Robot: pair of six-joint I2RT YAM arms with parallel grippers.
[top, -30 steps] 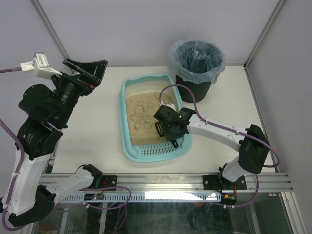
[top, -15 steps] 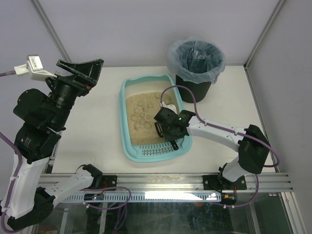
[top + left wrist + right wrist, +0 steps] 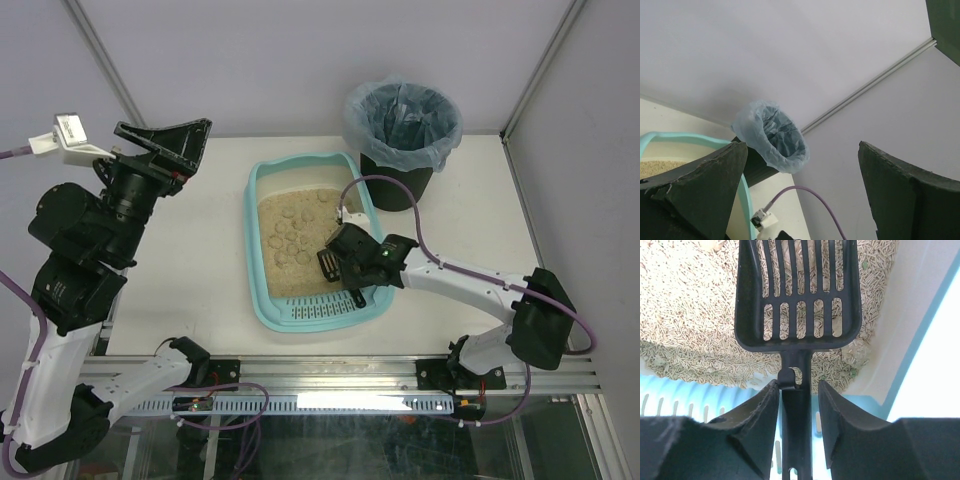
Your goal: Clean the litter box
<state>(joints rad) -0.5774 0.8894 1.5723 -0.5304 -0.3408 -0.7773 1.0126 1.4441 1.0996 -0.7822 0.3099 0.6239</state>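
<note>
The litter box (image 3: 256, 285) is a light teal tray in the middle of the table, filled with beige litter (image 3: 290, 235). It has a slotted strip (image 3: 690, 396) at its near end. A black slotted scoop (image 3: 329, 262) rests on the litter by the near right corner. My right gripper (image 3: 345, 275) straddles the scoop's handle. In the right wrist view the gripper (image 3: 798, 385) is open. Its left finger touches the handle's hook, and a gap shows on the right. The scoop head (image 3: 798, 346) holds nothing. My left gripper (image 3: 165, 140) hangs open, high at the far left.
A black round bin (image 3: 402, 120) with a bluish bag liner stands just beyond the tray's far right corner, and the left wrist view shows the bin (image 3: 772, 135) too. A purple cable (image 3: 385, 190) arcs over the tray's right rim. Aluminium frame posts border the table.
My right jaws have spread a little off the scoop handle and the right arm has shifted slightly right. The left arm tipped a bit to the left early on, then held still.
</note>
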